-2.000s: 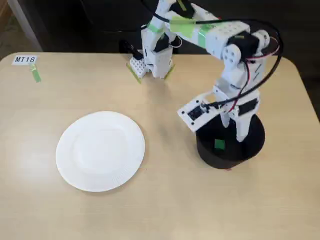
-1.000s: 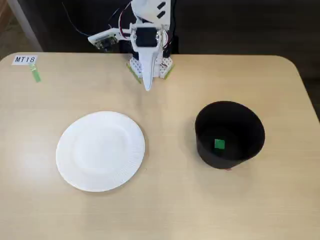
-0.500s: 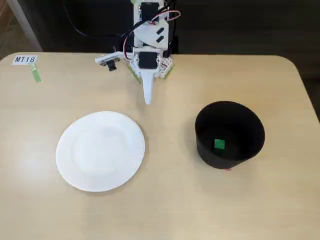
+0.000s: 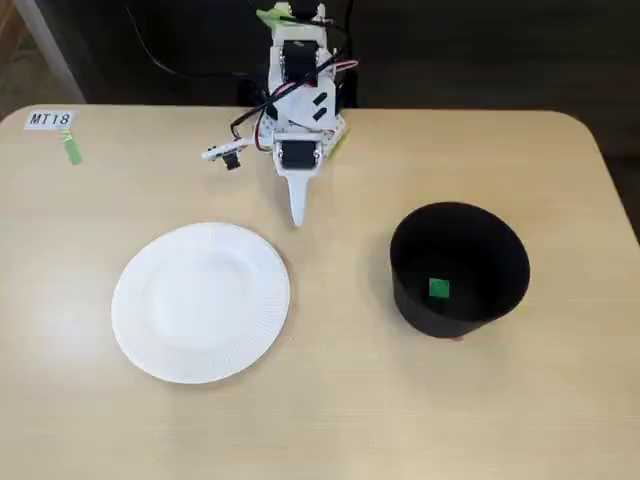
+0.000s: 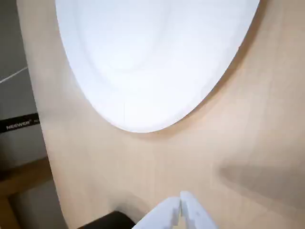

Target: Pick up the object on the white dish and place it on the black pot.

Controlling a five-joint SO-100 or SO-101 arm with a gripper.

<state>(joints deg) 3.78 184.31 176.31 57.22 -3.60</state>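
A white paper dish (image 4: 201, 301) lies on the left of the wooden table in the fixed view and is empty; it fills the top of the wrist view (image 5: 152, 57). A black pot (image 4: 458, 268) stands on the right, with a small green cube (image 4: 438, 289) inside on its bottom. My gripper (image 4: 296, 213) is at the back middle of the table, folded near the arm's base, pointing down at the table between dish and pot. Its white fingers (image 5: 188, 212) are pressed together and hold nothing.
A white label reading MT18 (image 4: 50, 119) and a green tag (image 4: 73, 150) lie at the table's far left corner. The arm's base (image 4: 300, 80) with loose wires stands at the back edge. The table's right edge is close to the pot.
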